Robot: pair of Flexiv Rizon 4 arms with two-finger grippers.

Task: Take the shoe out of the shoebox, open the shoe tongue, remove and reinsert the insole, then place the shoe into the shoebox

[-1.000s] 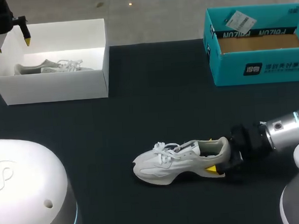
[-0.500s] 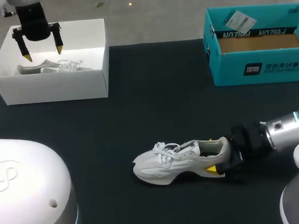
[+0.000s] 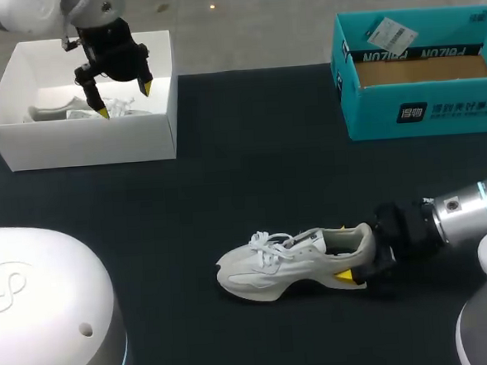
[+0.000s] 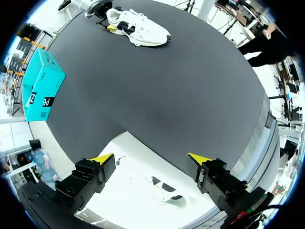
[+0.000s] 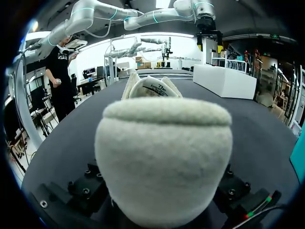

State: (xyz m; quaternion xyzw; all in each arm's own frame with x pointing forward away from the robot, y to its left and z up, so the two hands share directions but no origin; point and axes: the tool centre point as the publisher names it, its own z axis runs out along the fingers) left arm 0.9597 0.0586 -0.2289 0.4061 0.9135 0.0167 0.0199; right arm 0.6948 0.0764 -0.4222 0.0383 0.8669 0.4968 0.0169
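Closest to you, the white shoe (image 3: 290, 262) lies on its sole on the dark worktop (image 3: 251, 174), toe toward your left and heel toward your right arm (image 3: 468, 210). That arm comes in low from the right, and the right fingers (image 3: 345, 275) have the heel between them. One yellow tip presses the near side of the heel. The far finger is hidden behind the shoe, so it is probably a pinch rather than certainly one. In the right wrist view the padded heel collar of the shoe (image 5: 164, 157) fills the space between the two black finger mounts, with the tongue standing up beyond it. The laces lie loose over the front of the shoe.

Farther back on the left stands the white box (image 3: 92, 142), open at the top, with a second shoe (image 3: 74, 108) lying inside. Your left arm (image 3: 35, 13) comes in from the far left corner, and the left fingers (image 3: 101, 111) are spread wide above the box's right half, holding nothing. Both tips are high, well clear of the second shoe. In the left wrist view the left fingers (image 4: 101, 159) frame the box's white floor, and the second shoe (image 4: 164, 191) lies under them.

At the far right sits the teal box (image 3: 421, 109), open, showing a brown cardboard floor and a tag on its back rim, well apart from the shoe.
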